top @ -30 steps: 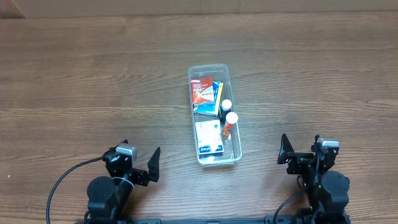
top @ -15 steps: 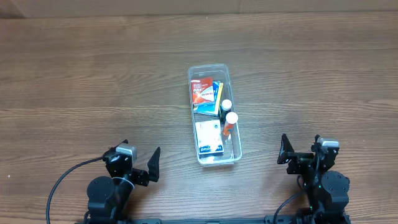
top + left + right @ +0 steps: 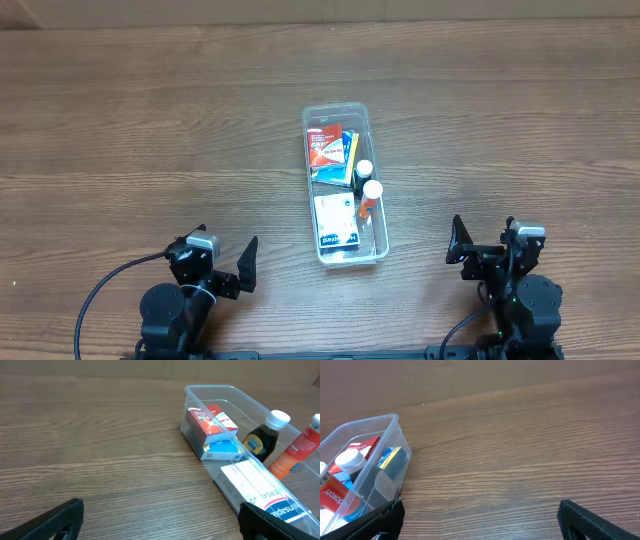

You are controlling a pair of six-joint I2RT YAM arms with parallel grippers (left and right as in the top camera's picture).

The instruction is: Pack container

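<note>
Near the middle of the brown wooden table [image 3: 150,120] stands the clear plastic rectangular bin [image 3: 335,107], long and narrow, with rounded corners and a rim. Its long axis runs from the far edge toward the near edge, and its near end sits slightly toward the right edge.

Inside, at the far end, a red-and-white small box [image 3: 324,145] lies beside a blue-and-yellow box [image 3: 347,150]. A dark bottle with a white cap [image 3: 364,170] and an orange tube with a white cap [image 3: 369,200] sit along the right wall. A white box with blue print [image 3: 335,222] fills the near end.

Both arms are folded low at the near edge, one on each side of the bin and well apart from it, with their fingers pointing toward the far edge. The left gripper [image 3: 222,255] sits toward the near-left corner with its jaws spread wide and nothing between them; its wrist view looks past the bin's left wall [image 3: 220,389]. The right gripper [image 3: 485,245], toward the near-right corner, is likewise spread wide and holds nothing, and the bin's right wall [image 3: 385,480] shows at the left of its view.
</note>
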